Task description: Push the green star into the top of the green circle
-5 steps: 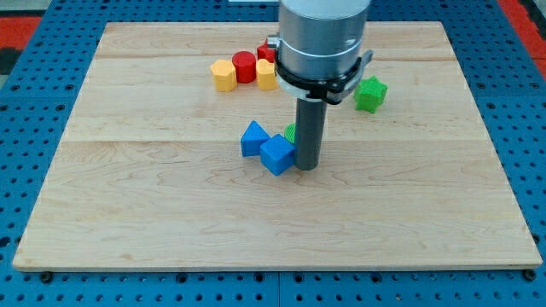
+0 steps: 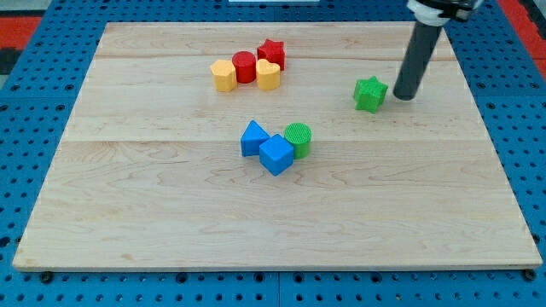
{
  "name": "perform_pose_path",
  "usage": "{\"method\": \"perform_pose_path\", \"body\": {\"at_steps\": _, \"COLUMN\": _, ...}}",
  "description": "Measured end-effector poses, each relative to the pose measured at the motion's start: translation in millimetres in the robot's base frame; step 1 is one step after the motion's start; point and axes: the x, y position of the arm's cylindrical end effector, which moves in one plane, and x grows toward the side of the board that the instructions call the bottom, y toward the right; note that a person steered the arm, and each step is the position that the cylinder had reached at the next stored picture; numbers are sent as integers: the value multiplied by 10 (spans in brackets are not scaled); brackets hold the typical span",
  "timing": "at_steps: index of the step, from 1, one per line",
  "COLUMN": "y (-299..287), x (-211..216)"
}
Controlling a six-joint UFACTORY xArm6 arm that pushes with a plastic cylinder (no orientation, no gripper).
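My tip (image 2: pixel 403 96) rests on the tabletop (image 2: pixel 153 213) at upper right, just right of the green star (image 2: pixel 370 94); no claw shows. The green circle (image 2: pixel 298 138) sits mid-frame, touching the blue cube (image 2: pixel 275 154), open wood between star and circle.

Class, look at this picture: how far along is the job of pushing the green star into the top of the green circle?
Done: my tip sits just right of the green star. In hand: nothing shows the push under way. Left: the whole push, since the star lies well up and right of the green circle, which sits against the blue cube.
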Motion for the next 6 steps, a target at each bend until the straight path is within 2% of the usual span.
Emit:
{"method": "perform_pose_path", "body": {"at_steps": 2, "y": -428, "x": -277}}
{"method": "perform_pose_path", "body": {"at_steps": 3, "y": -694, "x": 11}}
{"method": "perform_pose_path", "body": {"at_steps": 4, "y": -714, "x": 160}}
{"method": "perform_pose_path", "body": {"at_steps": 6, "y": -420, "x": 291}}
